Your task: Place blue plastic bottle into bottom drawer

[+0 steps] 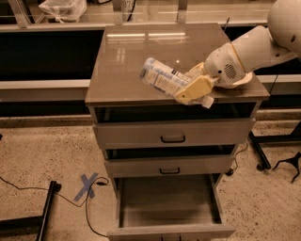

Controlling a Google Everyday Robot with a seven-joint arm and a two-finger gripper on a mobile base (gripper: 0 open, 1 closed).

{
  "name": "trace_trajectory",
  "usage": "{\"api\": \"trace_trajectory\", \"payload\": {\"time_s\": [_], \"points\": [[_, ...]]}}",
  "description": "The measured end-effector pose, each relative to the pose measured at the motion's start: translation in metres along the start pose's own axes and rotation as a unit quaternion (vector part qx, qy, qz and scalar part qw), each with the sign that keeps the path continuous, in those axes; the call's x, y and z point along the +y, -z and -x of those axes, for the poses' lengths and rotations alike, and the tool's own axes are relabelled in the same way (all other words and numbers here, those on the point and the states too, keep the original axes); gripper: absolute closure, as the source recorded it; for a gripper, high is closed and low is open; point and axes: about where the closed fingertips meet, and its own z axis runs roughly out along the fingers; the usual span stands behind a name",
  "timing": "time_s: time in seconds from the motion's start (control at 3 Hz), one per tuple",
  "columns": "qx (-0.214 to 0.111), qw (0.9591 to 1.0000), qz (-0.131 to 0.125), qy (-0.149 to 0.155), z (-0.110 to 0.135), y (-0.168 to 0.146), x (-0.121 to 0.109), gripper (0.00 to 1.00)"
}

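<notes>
The blue plastic bottle is clear with a pale blue-white label, held tilted above the front of the cabinet top, its cap end at the lower right. My gripper is shut on the bottle, its cream fingers clasping the cap end near the top's front edge. The white arm reaches in from the upper right. The bottom drawer is pulled out and empty, its front panel at the frame's lower edge. The cream bowl is mostly hidden behind the arm.
Two shallower drawers with black handles sit partly open above the bottom one. A blue tape cross and black cables lie on the speckled floor at left. A black stand's legs are at right. A plastic bag lies behind.
</notes>
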Motion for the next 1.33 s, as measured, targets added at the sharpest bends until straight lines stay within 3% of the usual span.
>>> {"api": "trace_trajectory", "payload": {"time_s": [0.33, 0.67, 1.0, 1.33], "points": [[0.000, 1.0000, 0.000, 0.000, 0.000, 0.000, 0.000, 1.00], [0.008, 0.9995, 0.006, 0.031, -0.026, -0.015, -0.008, 1.00], [0.045, 0.9936, 0.042, 0.095, -0.088, -0.051, -0.013, 1.00], [0.087, 0.9852, 0.053, 0.138, -0.139, -0.073, -0.020, 1.00]]}}
